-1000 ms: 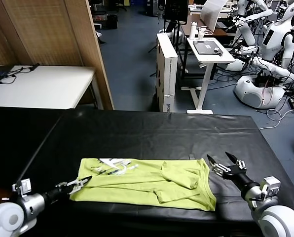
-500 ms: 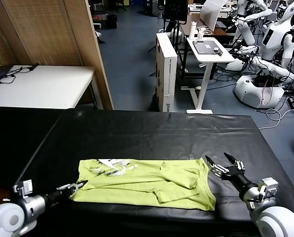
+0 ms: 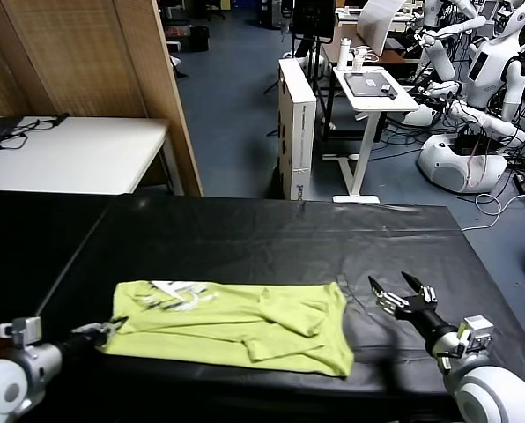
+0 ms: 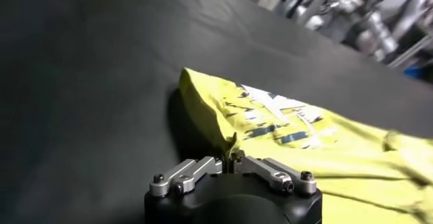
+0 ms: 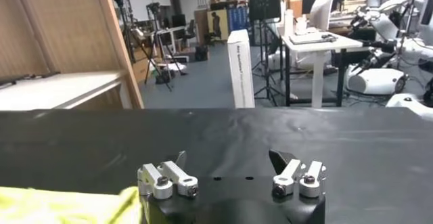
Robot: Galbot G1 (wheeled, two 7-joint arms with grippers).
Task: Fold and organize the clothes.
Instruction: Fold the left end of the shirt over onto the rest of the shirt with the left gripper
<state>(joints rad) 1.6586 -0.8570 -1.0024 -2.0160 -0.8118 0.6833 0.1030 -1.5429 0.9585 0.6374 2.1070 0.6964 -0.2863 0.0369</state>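
The clothes are one lime-green T-shirt lying folded lengthwise across the near part of the black table, with a white print near its left end. My left gripper is shut on the middle of the shirt's left edge; in the left wrist view the fabric edge runs down between the closed jaws. My right gripper hovers open just right of the shirt's right end, holding nothing. In the right wrist view its fingers stand wide apart, with a strip of the shirt beside them.
A white table stands beyond the far left edge beside a wooden partition. A white box, a small desk and other robots stand on the floor behind the table.
My left gripper closed on the middle of the shirt's left edge and pulled back to the left, dragging the whole shirt leftward. The right gripper stayed open and nearly still.
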